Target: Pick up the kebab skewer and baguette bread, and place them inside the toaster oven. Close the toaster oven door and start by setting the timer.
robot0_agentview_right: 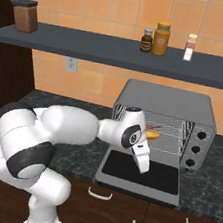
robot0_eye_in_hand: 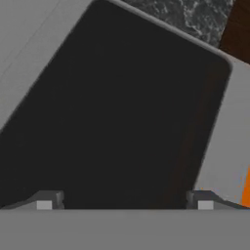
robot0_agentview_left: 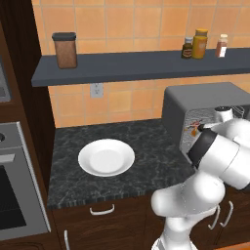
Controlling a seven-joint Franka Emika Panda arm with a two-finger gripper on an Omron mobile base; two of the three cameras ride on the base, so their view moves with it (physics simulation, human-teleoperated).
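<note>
From the right base camera I see the toaster oven (robot0_agentview_right: 162, 123) on the dark speckled counter (robot0_agentview_right: 209, 183), and its door (robot0_agentview_right: 142, 173) lies folded down flat in front of it, dark glass facing up. My arm reaches across from the left, with the hand hanging over the lowered door. In the hand view the gripper (robot0_eye_in_hand: 124, 202) has its two finger tips standing wide apart with nothing between them, looking down onto the dark glass of the door (robot0_eye_in_hand: 112, 112) inside its grey frame. The baguette bread (robot0_agentview_right: 152, 135) shows as a golden-orange tip poking out just past the hand at the oven's mouth, apparently on the wire rack (robot0_agentview_right: 174, 130), though the hand hides most of it. A thin dark reddish line beside it at the rack (robot0_agentview_right: 155, 126) may be the kebab skewer, but it is too small for me to tell. From the left base camera the white plate (robot0_agentview_left: 106, 157) sits bare on the counter (robot0_agentview_left: 73, 185), well apart from the toaster oven (robot0_agentview_left: 205, 105), whose opening my arm largely covers. On the shelf (robot0_agentview_right: 117, 51) above stand a brown canister (robot0_agentview_right: 25, 15) at the left and three small bottles (robot0_agentview_right: 161, 39) near the middle.
</note>
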